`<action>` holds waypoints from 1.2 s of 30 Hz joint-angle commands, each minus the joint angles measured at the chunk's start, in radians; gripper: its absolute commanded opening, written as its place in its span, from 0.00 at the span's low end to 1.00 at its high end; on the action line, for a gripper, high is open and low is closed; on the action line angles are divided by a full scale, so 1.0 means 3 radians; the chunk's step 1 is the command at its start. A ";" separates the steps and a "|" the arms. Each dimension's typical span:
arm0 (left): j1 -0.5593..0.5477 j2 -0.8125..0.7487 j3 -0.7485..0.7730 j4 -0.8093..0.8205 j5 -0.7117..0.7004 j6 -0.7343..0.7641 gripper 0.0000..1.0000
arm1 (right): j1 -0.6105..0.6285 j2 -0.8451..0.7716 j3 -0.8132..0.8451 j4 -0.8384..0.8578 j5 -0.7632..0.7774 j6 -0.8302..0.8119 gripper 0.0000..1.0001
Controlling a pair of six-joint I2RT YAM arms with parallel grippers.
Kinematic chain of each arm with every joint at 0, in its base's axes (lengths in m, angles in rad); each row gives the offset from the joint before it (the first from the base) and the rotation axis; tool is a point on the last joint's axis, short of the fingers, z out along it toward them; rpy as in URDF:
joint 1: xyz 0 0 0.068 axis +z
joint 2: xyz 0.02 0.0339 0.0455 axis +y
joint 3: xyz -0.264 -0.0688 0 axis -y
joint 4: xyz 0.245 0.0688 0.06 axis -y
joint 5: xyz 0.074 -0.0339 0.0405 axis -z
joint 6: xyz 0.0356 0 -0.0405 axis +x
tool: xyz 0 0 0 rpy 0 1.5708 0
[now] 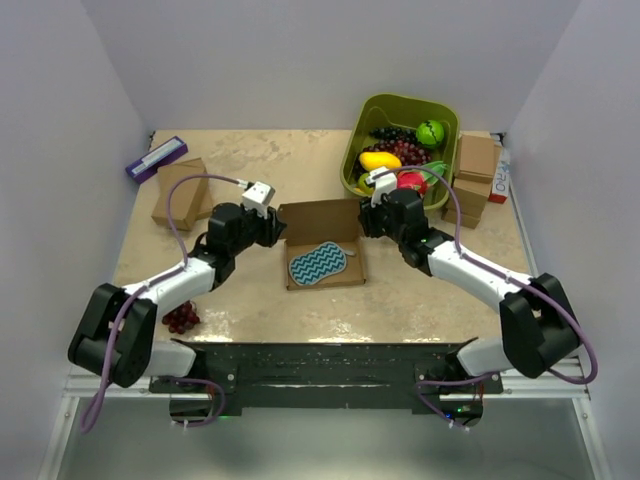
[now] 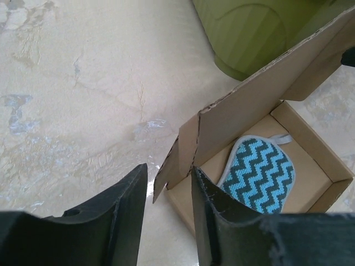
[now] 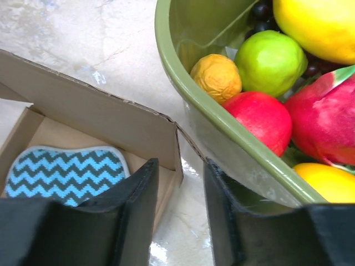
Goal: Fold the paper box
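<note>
Bracketing the paper box [image 1: 320, 215], you have the left claw [image 2: 169, 183] and right claw [image 3: 180, 172] half-spread, each with a side flap [image 2: 175, 160] between its fingers, ready to fold.

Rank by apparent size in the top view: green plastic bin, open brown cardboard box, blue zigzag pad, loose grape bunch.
Largest first:
green plastic bin
open brown cardboard box
blue zigzag pad
loose grape bunch

Bright, even overhead light with soft shadows; pale glare patches on the counter [image 2: 145, 126] (wrist views), nearest foreground perhaps slightly soft.
</note>
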 commanded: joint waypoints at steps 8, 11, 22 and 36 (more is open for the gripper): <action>-0.0253 0.0241 0.0329 0.0060 -0.0354 -0.0087 0.09 | 0.0006 -0.0014 0.0028 0.0255 -0.0143 0.0165 0.12; -0.0355 0.0298 0.0360 0.0106 -0.0533 -0.0230 0.02 | 0.0103 -0.0070 -0.0059 0.0331 0.0015 0.0257 0.06; -0.0815 0.0615 0.0580 0.0397 -0.1265 -0.0435 0.00 | 0.0599 -0.0025 -0.0151 0.0567 0.1482 0.0834 0.00; -0.1285 0.1070 -0.0085 0.1983 -0.1725 -0.0159 0.00 | 0.0942 0.0119 -0.0779 0.1631 0.2188 0.0952 0.00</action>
